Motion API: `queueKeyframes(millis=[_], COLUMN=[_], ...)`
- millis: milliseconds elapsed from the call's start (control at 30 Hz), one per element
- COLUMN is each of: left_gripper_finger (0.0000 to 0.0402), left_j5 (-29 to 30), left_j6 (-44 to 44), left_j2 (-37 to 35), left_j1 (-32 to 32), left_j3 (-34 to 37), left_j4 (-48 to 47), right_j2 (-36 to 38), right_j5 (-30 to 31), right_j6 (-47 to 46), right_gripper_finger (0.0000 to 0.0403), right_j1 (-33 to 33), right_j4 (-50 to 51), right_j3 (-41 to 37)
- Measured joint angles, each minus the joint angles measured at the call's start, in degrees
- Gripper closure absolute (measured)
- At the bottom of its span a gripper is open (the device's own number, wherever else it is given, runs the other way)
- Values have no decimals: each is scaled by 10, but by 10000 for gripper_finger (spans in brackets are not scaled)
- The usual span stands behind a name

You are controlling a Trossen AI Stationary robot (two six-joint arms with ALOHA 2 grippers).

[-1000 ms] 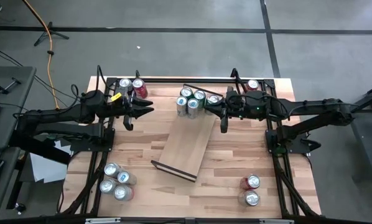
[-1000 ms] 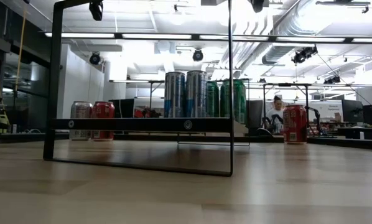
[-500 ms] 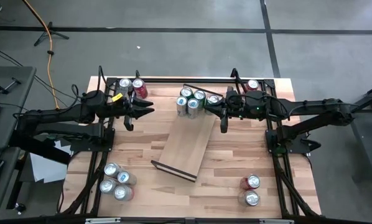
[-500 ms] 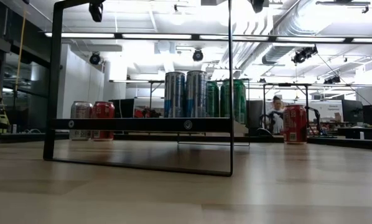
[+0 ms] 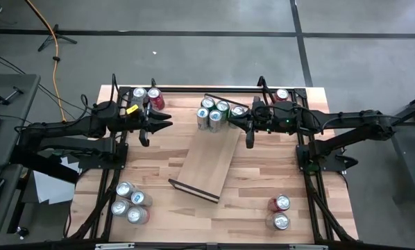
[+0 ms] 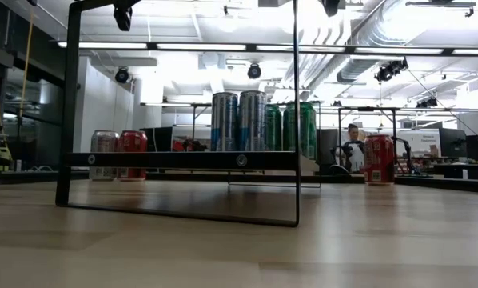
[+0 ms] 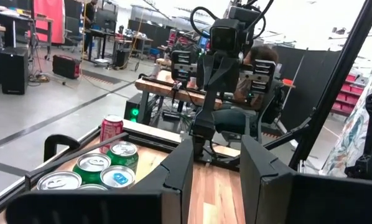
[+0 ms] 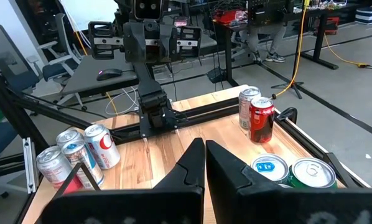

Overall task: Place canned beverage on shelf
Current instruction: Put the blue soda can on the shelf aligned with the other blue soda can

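The shelf (image 5: 209,156), a light-wood board with dark end rails (image 6: 183,160), lies slantwise mid-table. Several tall cans (image 5: 213,112) stand upright on its far end (image 6: 259,120). My left gripper (image 5: 167,123) hovers left of the shelf, pointing level toward the table's right. It is open with nothing between its fingers (image 7: 216,149). My right gripper (image 5: 230,119) hangs by the shelf's far end, above those cans (image 8: 292,171), shut and holding nothing (image 8: 204,146). Loose cans stand upright around the table.
Two cans (image 5: 147,96) stand at the far left and one red can (image 5: 282,94) at the far right. Four cans (image 5: 130,203) are at the near left and two (image 5: 280,212) at the near right. A person (image 6: 352,144) sits in the room beyond the table.
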State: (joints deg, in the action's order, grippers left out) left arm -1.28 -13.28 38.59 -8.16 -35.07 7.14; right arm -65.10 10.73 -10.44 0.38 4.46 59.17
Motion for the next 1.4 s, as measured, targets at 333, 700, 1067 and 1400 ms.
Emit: queueKeyframes(millis=[333,700,1067,1400], left_gripper_finger=[298,177,166,167], left_j5=[2,-115,-157,-43], left_j6=[-22,-78,-270,-475], left_j2=[27,82,80,158], left_j1=[1,48,170,367], left_j3=[-57,-238,-245,-244], left_j4=[-63,-322,-461,-660], right_j2=[0,0,0,0], right_j5=[0,0,27,32], right_j6=[0,0,0,0], right_gripper_finger=[402,402,402,402], right_j1=[0,0,0,0], right_j4=[10,32,35,43], right_j3=[0,0,0,0])
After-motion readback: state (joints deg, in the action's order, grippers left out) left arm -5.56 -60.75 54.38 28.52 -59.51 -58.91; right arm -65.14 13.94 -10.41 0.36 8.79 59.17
